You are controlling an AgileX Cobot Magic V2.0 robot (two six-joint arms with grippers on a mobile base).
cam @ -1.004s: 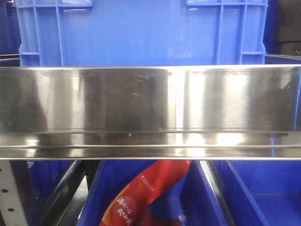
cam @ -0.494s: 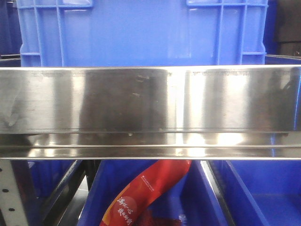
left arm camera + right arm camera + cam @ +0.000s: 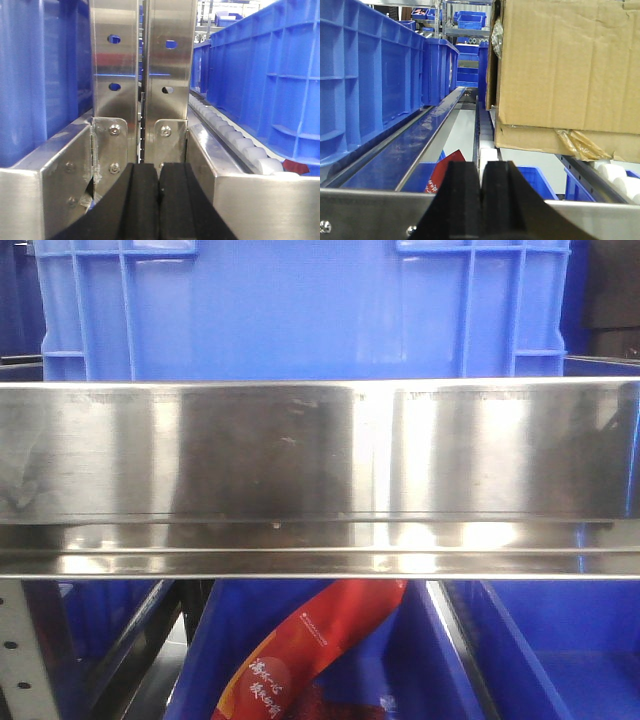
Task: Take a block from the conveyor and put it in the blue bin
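The block and the conveyor are out of view in all three views. A large blue bin point(image 3: 300, 310) stands on the shelf straight ahead, above a steel rail point(image 3: 320, 460). More blue bins show below it point(image 3: 560, 650) and along both sides in the wrist views point(image 3: 265, 80) point(image 3: 365, 75). My left gripper point(image 3: 159, 172) is shut with nothing between its black pads, close in front of two steel uprights point(image 3: 117, 60). The right gripper point(image 3: 481, 172) is shut and empty too, just above a steel shelf edge point(image 3: 370, 207).
A red printed packet point(image 3: 300, 650) lies in the lower bin, seen too in the right wrist view point(image 3: 442, 175). A cardboard box point(image 3: 570, 65) sits on white rollers point(image 3: 615, 177) at the right. White rollers point(image 3: 240, 145) also run under the bin right of the left gripper.
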